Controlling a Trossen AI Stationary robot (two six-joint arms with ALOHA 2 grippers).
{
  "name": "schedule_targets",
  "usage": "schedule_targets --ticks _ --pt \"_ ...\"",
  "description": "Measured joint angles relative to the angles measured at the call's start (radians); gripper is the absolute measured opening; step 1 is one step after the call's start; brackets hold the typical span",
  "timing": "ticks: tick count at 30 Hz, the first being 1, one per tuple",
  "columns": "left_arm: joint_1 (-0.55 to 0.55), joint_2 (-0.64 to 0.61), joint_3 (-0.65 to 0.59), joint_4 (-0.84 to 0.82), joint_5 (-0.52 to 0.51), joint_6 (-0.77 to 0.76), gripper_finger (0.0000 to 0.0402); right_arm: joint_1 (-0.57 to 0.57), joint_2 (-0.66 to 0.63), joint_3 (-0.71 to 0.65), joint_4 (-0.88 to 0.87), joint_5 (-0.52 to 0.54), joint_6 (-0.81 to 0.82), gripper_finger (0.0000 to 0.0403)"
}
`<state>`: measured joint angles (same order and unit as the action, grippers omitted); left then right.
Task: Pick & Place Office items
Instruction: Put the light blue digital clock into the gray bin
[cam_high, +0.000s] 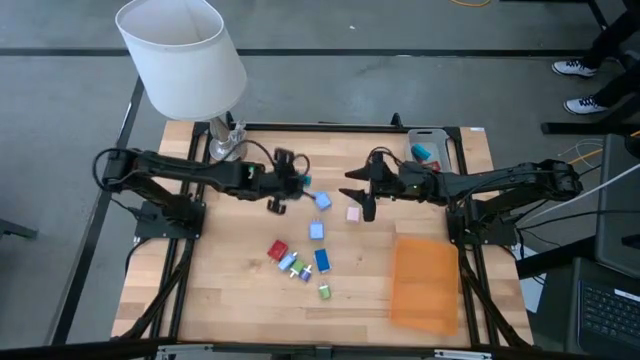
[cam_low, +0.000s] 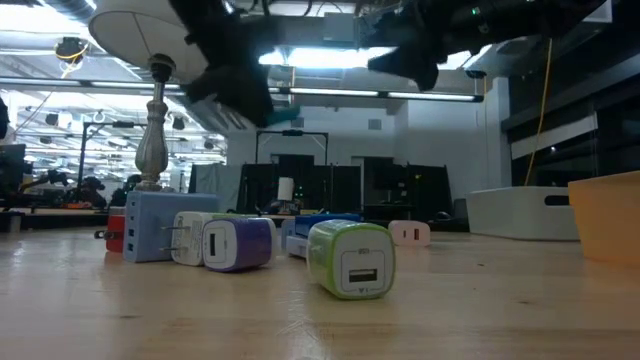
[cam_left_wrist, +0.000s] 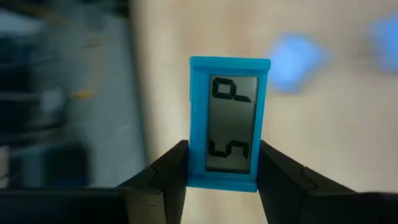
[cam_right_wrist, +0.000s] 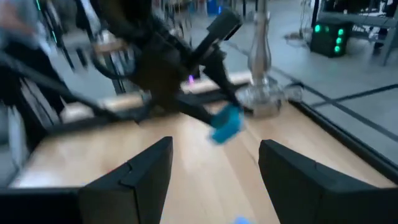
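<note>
My left gripper (cam_high: 296, 184) is over the table's middle, shut on a small teal timer with a grey digit screen (cam_left_wrist: 230, 121). The right wrist view shows that timer (cam_right_wrist: 225, 123) above the wood. My right gripper (cam_high: 365, 200) hangs open over the table, right of centre, touching nothing; its fingers stand wide apart in its wrist view (cam_right_wrist: 214, 168). Lying flat on the table are a light blue square (cam_high: 322, 201), a pink piece (cam_high: 353, 213), a blue square (cam_high: 316, 230), a red piece (cam_high: 278, 250), a blue rectangle (cam_high: 322, 260) and a green bit (cam_high: 325, 290). My left gripper pinches the teal timer between its two fingers (cam_left_wrist: 171, 171), one on each long side, at the end of the timer nearest the wrist (cam_left_wrist: 221, 180). The rest of the timer sticks out past the fingertips. The timer is lifted clear of the table.
A grey tray (cam_high: 445, 150) holding a teal piece sits at the far right corner. An orange bin stands near the right front. A lamp with a white shade (cam_high: 185, 55) stands at the far left. The low view shows plug-shaped pieces, green (cam_low: 350, 258) and purple-white (cam_low: 235, 243).
</note>
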<state>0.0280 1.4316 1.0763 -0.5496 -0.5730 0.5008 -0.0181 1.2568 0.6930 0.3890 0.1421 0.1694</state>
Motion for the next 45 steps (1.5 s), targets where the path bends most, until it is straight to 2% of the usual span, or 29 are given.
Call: schedule_targets --ticks 4,6,11,18,22,26,30,37,45 --pt "-0.013 -0.009 0.0 0.15 -0.211 0.083 0.015 -0.005 0.0 0.0 0.117 0.031 0.087 0.0236" --pt "-0.025 0.008 0.002 0.254 -0.274 0.161 0.015 -0.005 0.0 0.0 0.153 0.07 0.086 0.0236" --pt "-0.046 0.04 0.001 0.424 -0.281 0.282 0.015 -0.016 0.0 0.0 0.164 0.094 0.077 0.0236" --pt "-0.056 0.05 0.001 0.601 -0.26 0.341 0.015 -0.039 0.036 0.0 0.182 0.106 0.075 0.0236" --pt "-0.055 0.05 0.001 0.621 -0.236 0.343 0.015 -0.058 0.092 0.0 0.224 0.101 0.078 0.0236" --pt "-0.052 0.058 0.002 0.623 -0.234 0.347 0.015 -0.072 0.145 0.005 0.31 0.028 0.091 0.0236" --pt "-0.051 0.077 0.003 0.635 -0.209 0.343 0.015 -0.074 0.191 0.065 0.314 -0.001 0.082 0.0236" --pt "-0.051 0.094 0.002 0.606 -0.254 0.359 0.015 -0.076 0.222 0.172 0.159 0.009 0.031 0.0233" --pt "-0.039 0.068 0.001 0.592 -0.236 0.375 0.015 -0.075 0.221 0.169 0.133 0.003 0.005 0.022"
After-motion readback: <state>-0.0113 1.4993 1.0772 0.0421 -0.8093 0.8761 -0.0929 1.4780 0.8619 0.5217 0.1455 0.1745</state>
